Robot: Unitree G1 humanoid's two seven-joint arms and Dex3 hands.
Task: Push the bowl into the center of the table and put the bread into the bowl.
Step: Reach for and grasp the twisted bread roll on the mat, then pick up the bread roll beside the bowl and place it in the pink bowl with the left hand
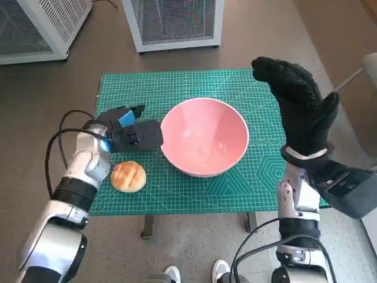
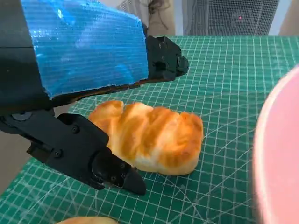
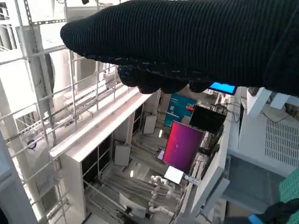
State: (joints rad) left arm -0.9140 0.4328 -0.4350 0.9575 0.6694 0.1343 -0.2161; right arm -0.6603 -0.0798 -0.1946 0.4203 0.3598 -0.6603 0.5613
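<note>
1. Nearest the robot, at the table's (image 1: 235, 200) front-left part, lies one piece of bread (image 1: 128, 176), a golden bun with a scored top, resting on the green cutting mat (image 1: 247, 88) and not yet lifted.

2. Just beyond the bread sits the left hand (image 1: 126, 134), low over the mat with its fingers pointing toward the bowl. In the left wrist view its black fingers (image 2: 112, 170) spread above and below a second, longer piece of bread (image 2: 149, 137) with a gap on either side, so the hand holds nothing. That straddling pose looks like the set-up for a grasp rather than a push.

3. Beside that hand stands the pink bowl (image 1: 204, 137), upright and empty, roughly mid-table. The left fingertips reach close to its rim; whether they touch it cannot be told. Judging by its place, the pushing part seems largely done, leaving the bread as the open step.

4. To the right and raised well above the table, the right hand (image 1: 297, 100) in its knitted glove is held up with fingers loosely extended and carries nothing. Its wrist camera points away at shelving and screens, which suggests it is kept clear of the work.

5. Farthest off, past the table's back edge, white perforated cabinets (image 1: 174, 23) stand on the floor.
</note>
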